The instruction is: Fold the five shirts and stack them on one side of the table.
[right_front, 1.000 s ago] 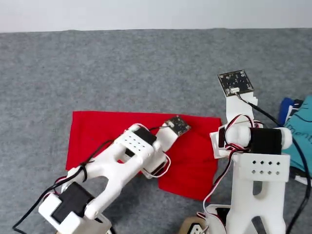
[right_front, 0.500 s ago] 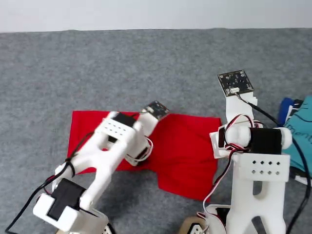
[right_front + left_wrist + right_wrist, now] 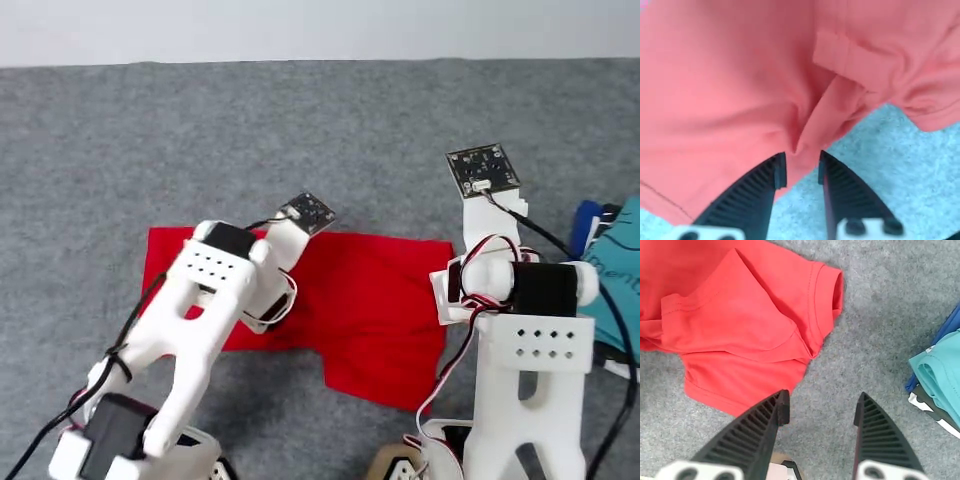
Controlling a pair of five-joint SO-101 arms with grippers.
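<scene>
1. The left claw (image 3: 801,159) is almost closed, empty above the red shirt (image 3: 380,300) near one edge.
2. The red shirt lies spread on the grey counter (image 3: 300,130), partly under the left arm.
3. The right claw (image 3: 821,402) gapes wide and empty over bare counter, just beside the shirt's sleeve.
4. A teal shirt (image 3: 615,265) sits at the counter's right edge.
</scene>
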